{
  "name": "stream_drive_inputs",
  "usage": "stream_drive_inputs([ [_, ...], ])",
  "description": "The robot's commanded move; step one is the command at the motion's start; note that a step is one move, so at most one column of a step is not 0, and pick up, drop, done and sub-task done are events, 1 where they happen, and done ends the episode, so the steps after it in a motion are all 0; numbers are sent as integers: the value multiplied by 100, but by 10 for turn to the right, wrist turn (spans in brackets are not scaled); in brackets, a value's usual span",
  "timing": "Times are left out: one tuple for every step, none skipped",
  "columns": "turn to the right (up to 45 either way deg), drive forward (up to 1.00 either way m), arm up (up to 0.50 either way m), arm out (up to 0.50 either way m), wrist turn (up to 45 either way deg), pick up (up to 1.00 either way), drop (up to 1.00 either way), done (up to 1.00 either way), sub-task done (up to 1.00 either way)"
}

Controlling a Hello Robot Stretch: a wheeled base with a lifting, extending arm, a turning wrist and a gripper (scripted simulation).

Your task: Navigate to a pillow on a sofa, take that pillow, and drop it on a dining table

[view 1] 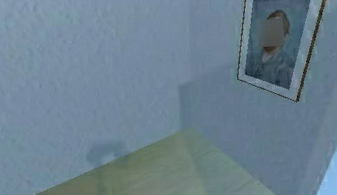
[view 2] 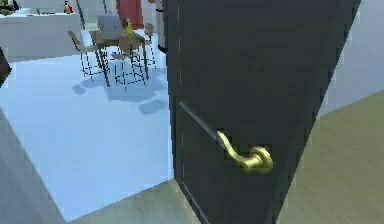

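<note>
Dark door point(view 2: 260, 90) near; dining table point(view 2: 108, 40) with chairs point(view 2: 84, 50) beyond.

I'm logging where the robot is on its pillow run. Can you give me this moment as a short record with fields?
ahead: a wall corner, close
on wall: framed portrait, on the forward view's right
floor ahead: wooden boards
to the side: dark door with a brass handle
past the door: table with wire chairs around it, on a pale blue floor
likely stage: searching, probably needs to turn away from the corner
</note>
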Motion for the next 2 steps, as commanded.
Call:
stream_drive_inputs([
  [0, 30, 0, 0, 0, 0, 0, 0, 0],
  [450, 0, 0, 0, 0, 0, 0, 0, 0],
])
